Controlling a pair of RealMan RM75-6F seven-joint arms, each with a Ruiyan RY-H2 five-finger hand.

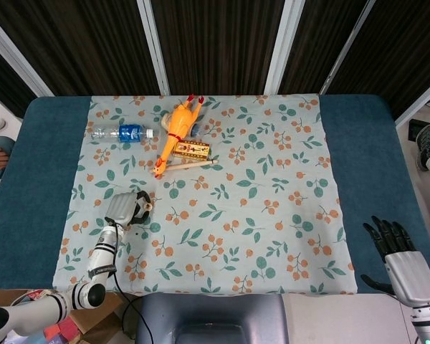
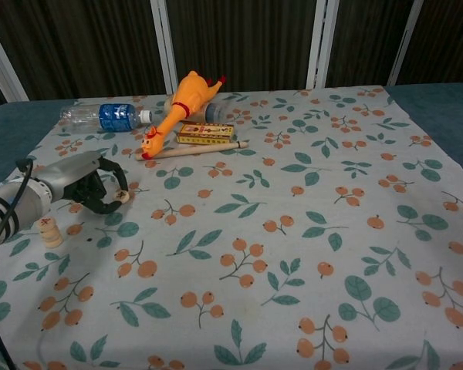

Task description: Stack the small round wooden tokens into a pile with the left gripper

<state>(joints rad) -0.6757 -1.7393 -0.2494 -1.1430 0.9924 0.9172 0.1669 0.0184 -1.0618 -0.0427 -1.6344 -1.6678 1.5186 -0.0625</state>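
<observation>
Token (image 2: pixel 123 196) pinched by left robot hand (image 2: pixel 92 182) | stack (image 2: pixel 49 231) nearby on cloth (image 2: pixel 293 231)

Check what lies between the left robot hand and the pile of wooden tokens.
Nothing: in the chest view only bare floral cloth separates the left robot hand, which pinches one token, from the token pile.

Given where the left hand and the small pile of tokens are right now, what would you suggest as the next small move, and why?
Probably carry the left hand toward the robot's left and a little nearer, until it is above the token pile. The hand pinches a wooden token at its fingertips, while the pile stands apart on the cloth, so the token cannot be released onto it yet.
</observation>
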